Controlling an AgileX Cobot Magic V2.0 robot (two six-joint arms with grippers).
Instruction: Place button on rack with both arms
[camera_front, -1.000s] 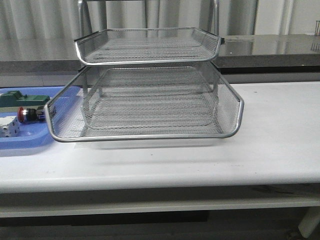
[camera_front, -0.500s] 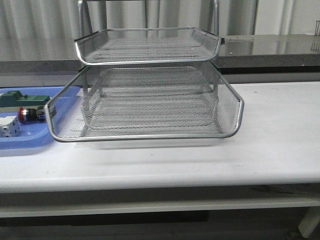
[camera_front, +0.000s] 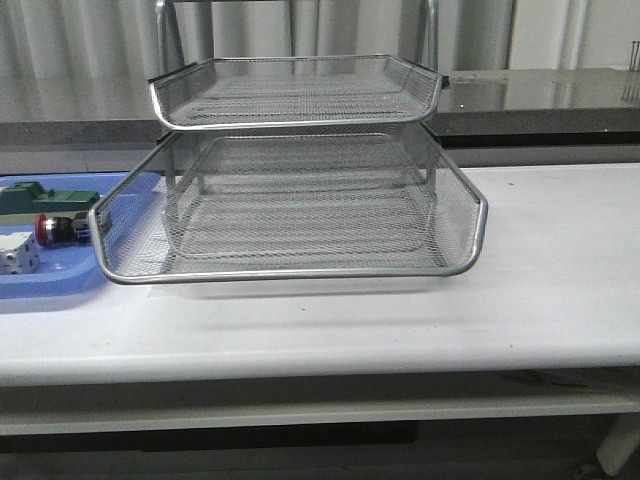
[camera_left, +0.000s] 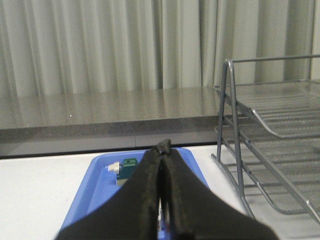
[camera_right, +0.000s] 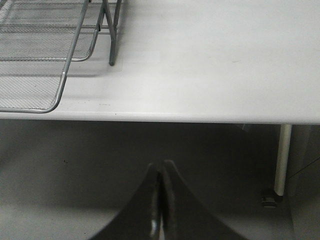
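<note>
- Button (camera_front: 55, 228) lies on its side in the blue tray (camera_front: 60, 285), just left of the rack (camera_front: 290, 200); its red cap points away from the rack, and its rear end is partly hidden behind the rack's lower mesh corner.
- Beside the button in the blue tray sit a green block (camera_front: 45, 198), farther back, and a white cube (camera_front: 18, 252), nearer the front and cut off by the picture edge.
- The rack stands on the white counter (camera_front: 540, 270); two mesh tiers show in the front view, and its uprights are cut off at the top, so anything higher is out of sight.
- Neither arm shows in the front view.
- Left gripper (camera_left: 162, 150): fingers pressed together with nothing between them, pointing at the blue tray to the left of the rack. They cover most of the tray's contents; only the green block and a pale piece beside it peek out, and the button is not visible in this view.
- Right gripper (camera_right: 161, 172): fingers together and empty, hanging above and in front of the counter edge, to the right of the rack's front corner.
</note>
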